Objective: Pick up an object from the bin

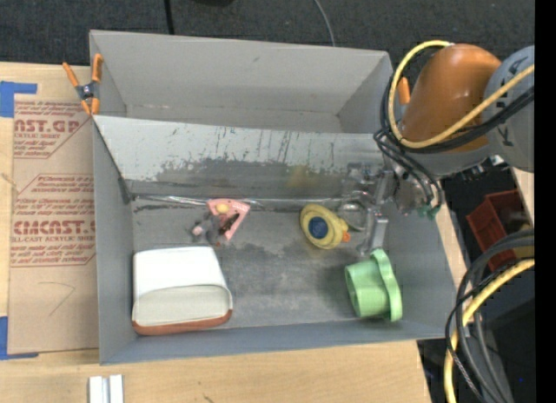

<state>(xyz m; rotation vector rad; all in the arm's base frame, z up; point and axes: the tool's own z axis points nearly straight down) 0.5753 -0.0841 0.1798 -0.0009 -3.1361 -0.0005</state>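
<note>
You had four things in the bin (217, 80), one of each: a white block (178, 284) far left of the pincer (373, 214), a small pink piece (224, 217) nearer, a yellow-and-blue round thing (322, 226) just beside it, and a green cup (373, 288) just in front. Open room lay between block and cup. You couldn't tell how wide the pincer stood.

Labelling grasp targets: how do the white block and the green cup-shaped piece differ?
The white block is larger, boxy and lies flat at lower left. The green cup-shaped piece is smaller, rounded and sits at lower right, just below the tool. Both rest on the bin floor.
</note>
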